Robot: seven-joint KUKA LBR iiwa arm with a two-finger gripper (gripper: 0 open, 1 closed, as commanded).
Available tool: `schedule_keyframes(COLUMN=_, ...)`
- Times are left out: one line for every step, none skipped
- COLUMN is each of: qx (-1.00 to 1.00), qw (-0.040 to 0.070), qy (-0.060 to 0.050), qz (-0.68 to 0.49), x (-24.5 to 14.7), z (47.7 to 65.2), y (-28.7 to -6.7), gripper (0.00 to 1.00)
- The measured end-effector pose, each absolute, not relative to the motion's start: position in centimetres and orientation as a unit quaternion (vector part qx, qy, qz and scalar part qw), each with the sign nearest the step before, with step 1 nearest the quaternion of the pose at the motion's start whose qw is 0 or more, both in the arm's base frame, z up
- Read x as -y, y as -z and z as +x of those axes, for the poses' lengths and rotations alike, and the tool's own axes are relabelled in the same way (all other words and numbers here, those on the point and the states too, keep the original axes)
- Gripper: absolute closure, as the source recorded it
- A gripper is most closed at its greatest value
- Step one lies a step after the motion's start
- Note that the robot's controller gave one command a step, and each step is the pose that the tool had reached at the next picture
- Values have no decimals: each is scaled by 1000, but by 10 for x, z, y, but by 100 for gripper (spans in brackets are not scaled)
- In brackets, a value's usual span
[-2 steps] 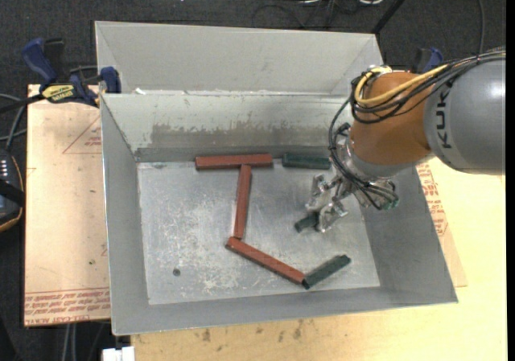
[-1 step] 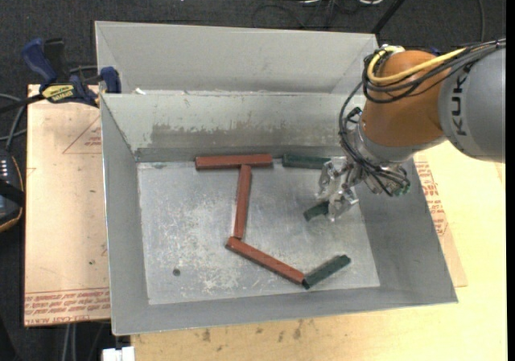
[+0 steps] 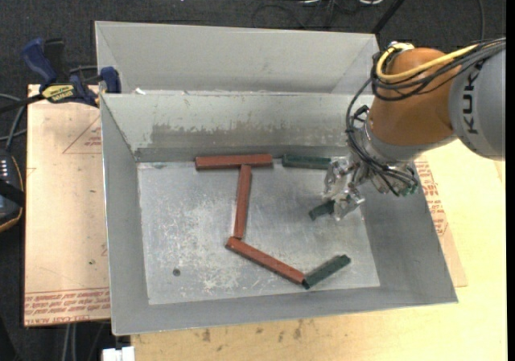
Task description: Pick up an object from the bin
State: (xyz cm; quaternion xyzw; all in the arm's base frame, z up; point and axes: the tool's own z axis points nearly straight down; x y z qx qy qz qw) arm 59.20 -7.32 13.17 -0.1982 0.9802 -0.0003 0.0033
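The arm [image 3: 418, 102] reaches into the grey bin [image 3: 241, 62] from the right, its orange-covered wrist above the bin's right wall, and the jaws hang low over the right half of the floor. At their tip lies a short dark green block [image 3: 322, 211], poking out to their left and a little tilted. It touches or almost touches the jaws, but I cannot tell whether it sits between them, nor whether the jaws stand wide or narrow, since metal parts and cables overlap there. Behind the jaws, close to the back wall, lies a dark green stick [image 3: 306, 162], in line with and just beside a long brown stick [image 3: 233, 162] that runs along the same wall. A second brown stick [image 3: 241, 203] meets the long one near its middle and runs toward the front, the two making a T. From its front end a third brown stick [image 3: 265, 261] slants toward the front right, where its far end meets another green stick [image 3: 326, 269] that angles up to the right. That front pair lies apart from the jaws, nearer the bin's front wall.
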Motion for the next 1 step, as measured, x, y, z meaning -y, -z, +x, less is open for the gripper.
schedule_keyframes(qx=-982, qw=2, qy=0, qz=-191, x=70, z=600, y=-247, gripper=100)
